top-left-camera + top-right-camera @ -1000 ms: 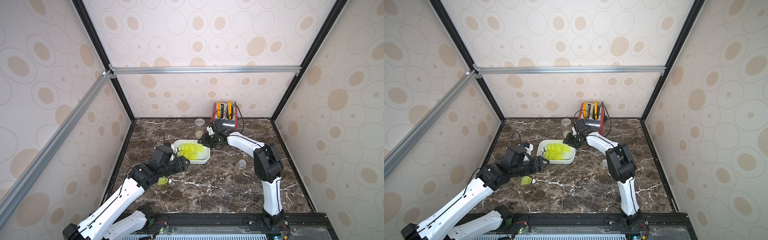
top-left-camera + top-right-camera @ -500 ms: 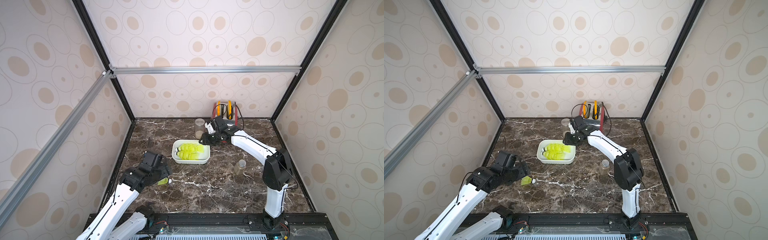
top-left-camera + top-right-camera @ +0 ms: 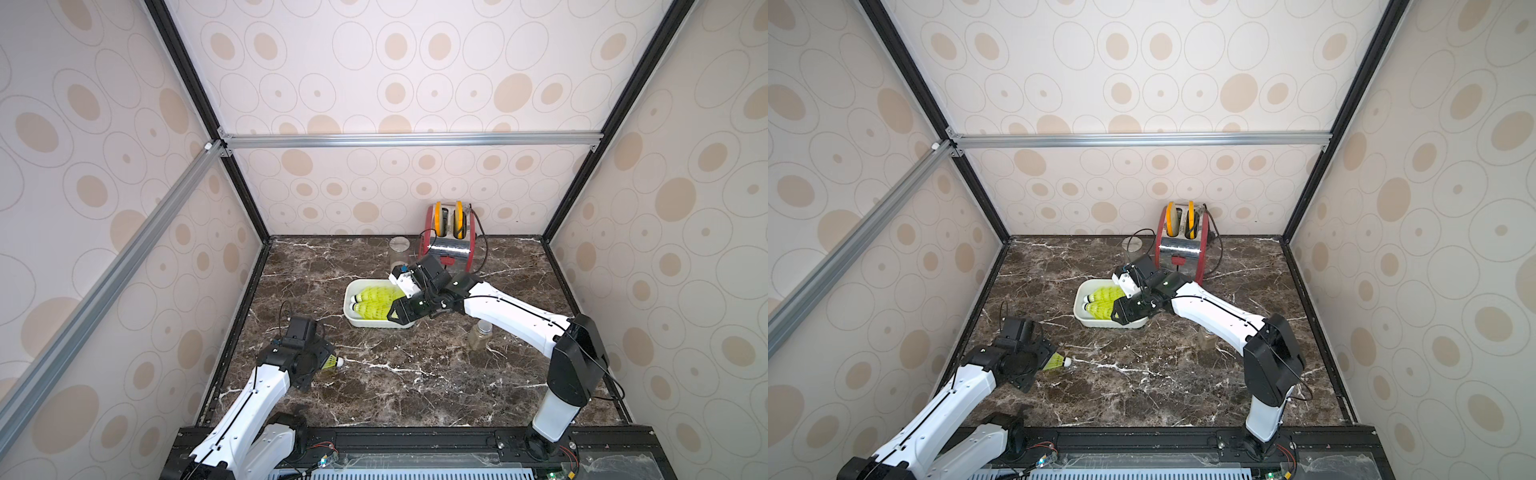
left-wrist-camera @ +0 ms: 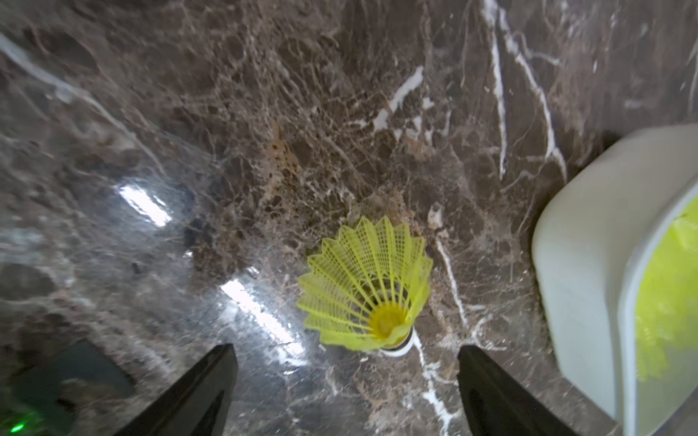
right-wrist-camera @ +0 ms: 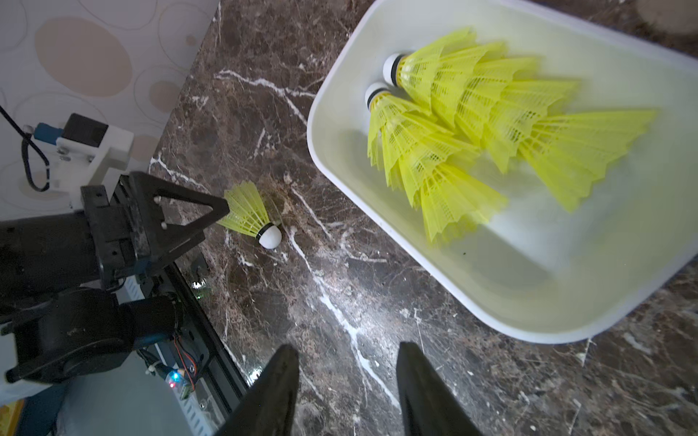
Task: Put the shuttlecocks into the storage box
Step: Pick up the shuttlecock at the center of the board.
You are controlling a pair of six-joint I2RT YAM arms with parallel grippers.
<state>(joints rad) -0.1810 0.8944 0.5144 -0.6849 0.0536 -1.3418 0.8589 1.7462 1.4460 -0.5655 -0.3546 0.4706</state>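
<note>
Dark marble tabletop (image 3: 415, 386), spotted walls all round. Two nested rows of shuttlecocks (image 5: 472, 113) lie in the white box (image 5: 510, 271). One loose shuttlecock (image 4: 366, 279) lies on the marble just ahead of the left gripper (image 4: 344, 349), jaws spread wide. The right gripper (image 5: 347, 346) hangs beside the box, jaws parted and empty.

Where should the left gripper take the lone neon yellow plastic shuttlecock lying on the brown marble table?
Take the neon yellow shuttlecock probably by its skirt's narrow neck, beside the dark band. It lies on its side, open skirt toward the open left gripper, so come from above, jaws straddling it.
</note>
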